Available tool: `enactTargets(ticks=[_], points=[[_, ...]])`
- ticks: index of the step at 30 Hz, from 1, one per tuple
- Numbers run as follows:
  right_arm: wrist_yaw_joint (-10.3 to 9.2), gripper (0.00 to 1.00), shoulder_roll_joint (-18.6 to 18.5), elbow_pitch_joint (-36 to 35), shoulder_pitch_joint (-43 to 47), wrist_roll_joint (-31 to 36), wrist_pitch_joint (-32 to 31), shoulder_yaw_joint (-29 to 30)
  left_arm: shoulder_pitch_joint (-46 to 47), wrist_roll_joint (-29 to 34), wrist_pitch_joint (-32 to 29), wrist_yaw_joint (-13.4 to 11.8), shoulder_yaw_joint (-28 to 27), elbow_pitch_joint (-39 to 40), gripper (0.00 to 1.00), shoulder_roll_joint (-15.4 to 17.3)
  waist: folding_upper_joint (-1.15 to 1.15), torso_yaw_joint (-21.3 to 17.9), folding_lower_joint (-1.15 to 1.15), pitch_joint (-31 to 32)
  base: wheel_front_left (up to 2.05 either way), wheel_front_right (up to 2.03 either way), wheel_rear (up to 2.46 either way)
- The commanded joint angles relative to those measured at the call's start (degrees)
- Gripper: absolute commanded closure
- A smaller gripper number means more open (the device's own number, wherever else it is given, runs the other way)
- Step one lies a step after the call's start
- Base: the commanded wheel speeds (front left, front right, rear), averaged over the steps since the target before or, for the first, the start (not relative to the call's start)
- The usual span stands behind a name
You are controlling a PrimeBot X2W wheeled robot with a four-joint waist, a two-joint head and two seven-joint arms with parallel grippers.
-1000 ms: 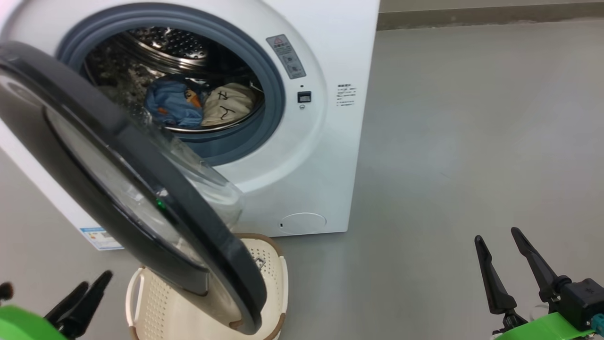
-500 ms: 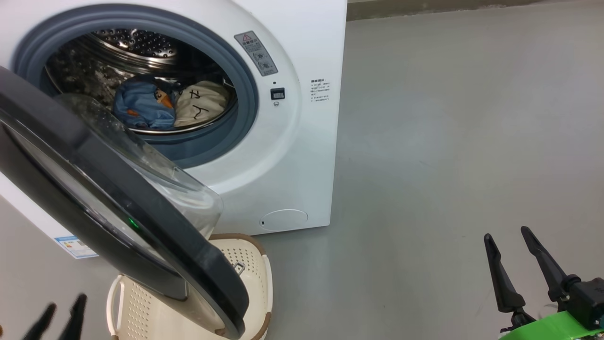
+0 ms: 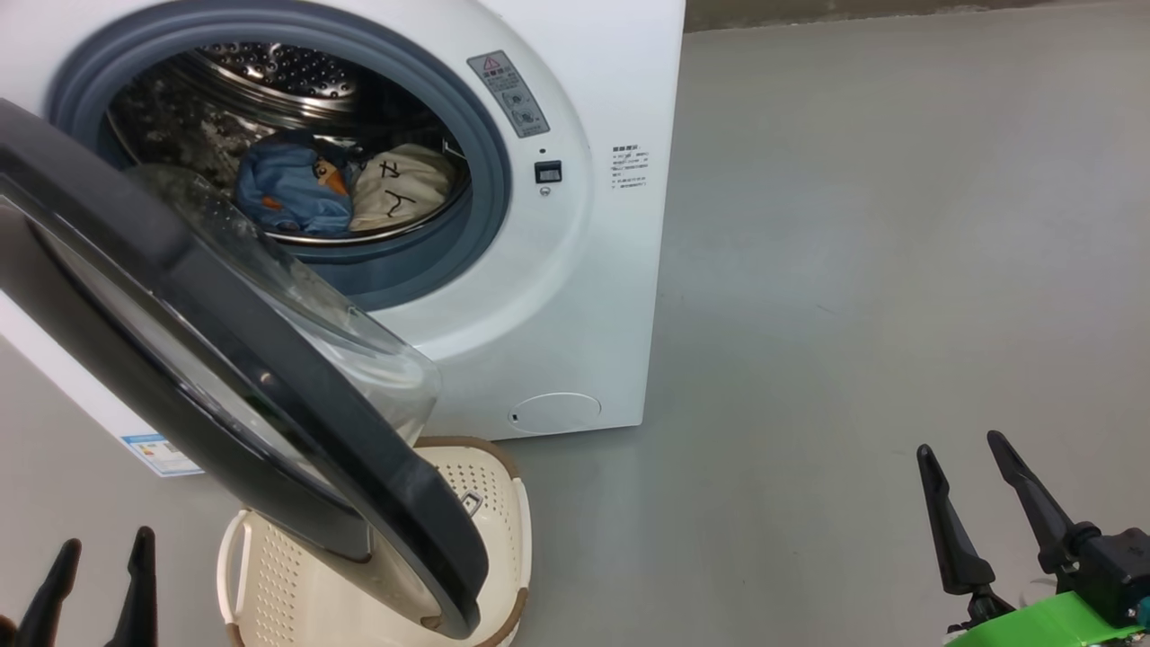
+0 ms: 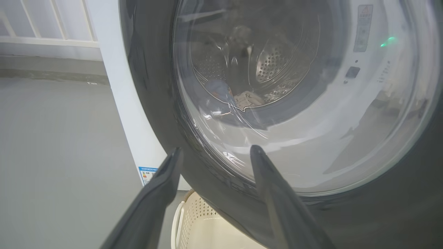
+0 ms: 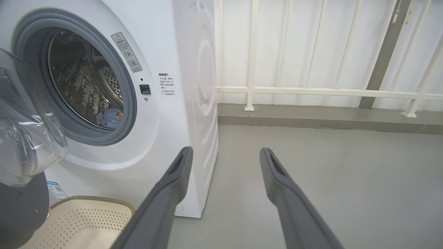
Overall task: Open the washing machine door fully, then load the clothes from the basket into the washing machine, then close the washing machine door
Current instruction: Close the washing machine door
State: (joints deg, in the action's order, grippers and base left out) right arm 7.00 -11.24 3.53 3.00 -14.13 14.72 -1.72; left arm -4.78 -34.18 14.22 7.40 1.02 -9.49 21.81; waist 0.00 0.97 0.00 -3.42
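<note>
The white washing machine (image 3: pixel 584 296) stands with its black-rimmed round door (image 3: pixel 269 386) swung half out, hanging over the cream basket (image 3: pixel 490 503) on the floor. Inside the steel drum lie the clothes: a light blue garment (image 3: pixel 292 193) and a cream one with black marks (image 3: pixel 395 193). The part of the basket (image 5: pixel 79 214) that shows holds nothing. My left gripper (image 3: pixel 106 542) is open at the lower left, close in front of the door's outer glass (image 4: pixel 294 121), its fingers (image 4: pixel 162 186) apart and holding nothing. My right gripper (image 3: pixel 959 445) is open and empty, off to the washer's right over bare floor.
Grey floor (image 3: pixel 853 270) stretches to the right of the washer. A white railing (image 5: pixel 311 91) on a low kerb runs behind it. The door's bulging glass bowl (image 5: pixel 24 138) juts toward the drum opening. A blue label sticker (image 3: pixel 162 452) sits low on the washer's front.
The head view has shifted a little, so the whole scene sits differently. My left gripper has sunk lower in the view and its fingers now point up. The door and right gripper look unchanged.
</note>
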Motion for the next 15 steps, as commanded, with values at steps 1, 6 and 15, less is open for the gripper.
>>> enactTargets(ticks=[1, 6, 15], points=[[0.48, 0.0, -0.8, -1.3, -1.4, -0.2, 0.3, -1.3, 0.9, 1.7, 0.8, 0.1, -3.1, 1.9, 0.0, 0.9, 0.0, 0.2, 0.0, 0.1, 0.0, 0.0, 0.0], [0.48, 0.0, -0.6, -1.3, -1.4, -0.2, 0.3, -1.5, -1.0, 7.4, 0.8, 0.1, -4.9, 4.2, 0.0, -2.3, 0.0, 0.4, 0.0, 0.3, 0.0, 0.0, 0.0], [0.48, 0.0, 0.0, -1.0, -1.3, -0.3, 0.3, -1.6, -2.5, 12.9, 0.8, 0.1, -9.9, 7.4, 0.0, -8.1, 0.0, 0.7, 0.0, 0.2, 0.0, 0.0, 0.0]])
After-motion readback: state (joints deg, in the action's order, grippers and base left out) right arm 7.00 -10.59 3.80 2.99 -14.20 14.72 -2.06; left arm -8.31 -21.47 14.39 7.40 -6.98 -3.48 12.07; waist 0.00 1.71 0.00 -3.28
